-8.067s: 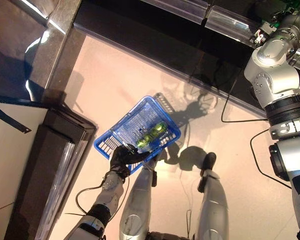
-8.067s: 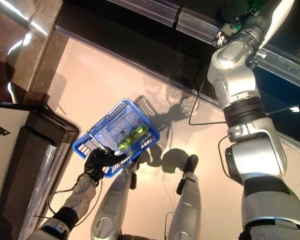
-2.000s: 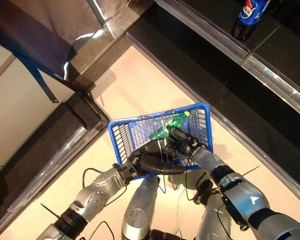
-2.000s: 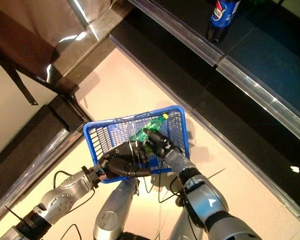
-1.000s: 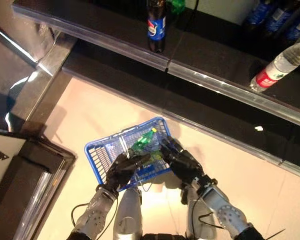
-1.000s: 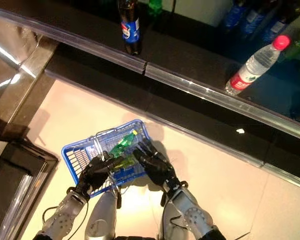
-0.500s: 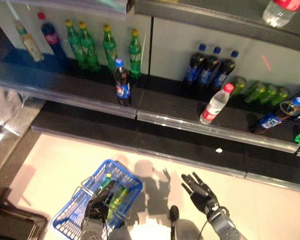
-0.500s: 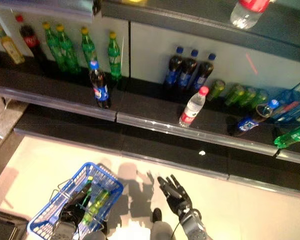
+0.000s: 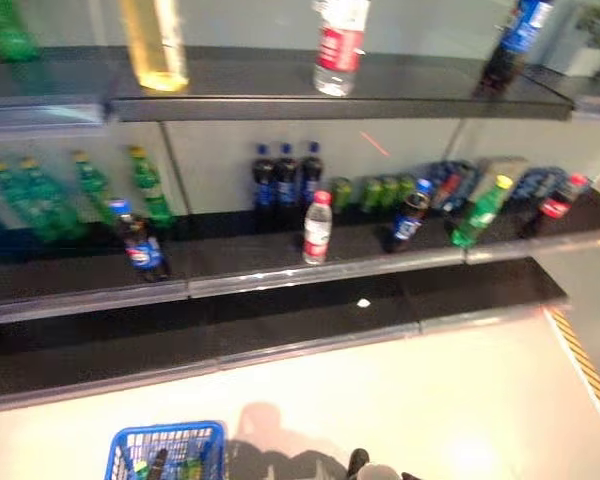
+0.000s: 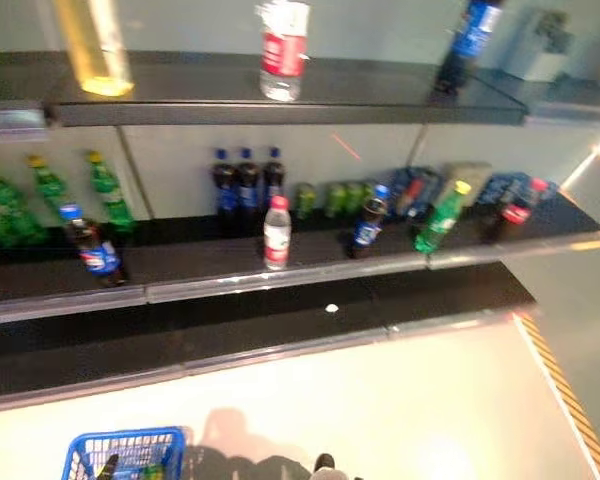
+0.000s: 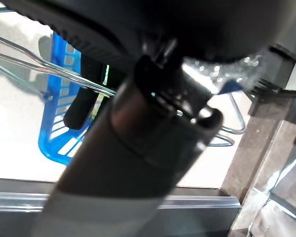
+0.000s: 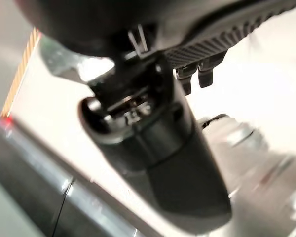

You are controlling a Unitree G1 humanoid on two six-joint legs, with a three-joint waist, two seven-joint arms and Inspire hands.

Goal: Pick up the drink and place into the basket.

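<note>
The blue basket [image 9: 166, 447] sits at the lower left edge of the eye views, low by the floor. Green drink bottles [image 9: 187, 467] lie inside it. In the left wrist view my left hand [image 11: 153, 138] is curled round the basket's wire handle [image 11: 34, 61], with the blue basket wall [image 11: 64, 98] just past the fingers [image 11: 81, 108]. My right hand [image 12: 177, 163] shows only in its own wrist view, over pale floor. It holds nothing, and its fingertips [image 12: 192, 76] stick out straight past the palm.
Black shelves [image 9: 310, 265] run across the view ahead. On them stand a cola bottle [image 9: 140, 245], a red-capped water bottle [image 9: 317, 228], dark blue-capped bottles [image 9: 285, 175] and a tilted green bottle [image 9: 477, 213]. Pale floor [image 9: 430, 400] lies between shelves and basket.
The camera has tilted up, so the shelves now fill the view and the basket has slid to the bottom edge. The right hand has dropped out of the eye views.
</note>
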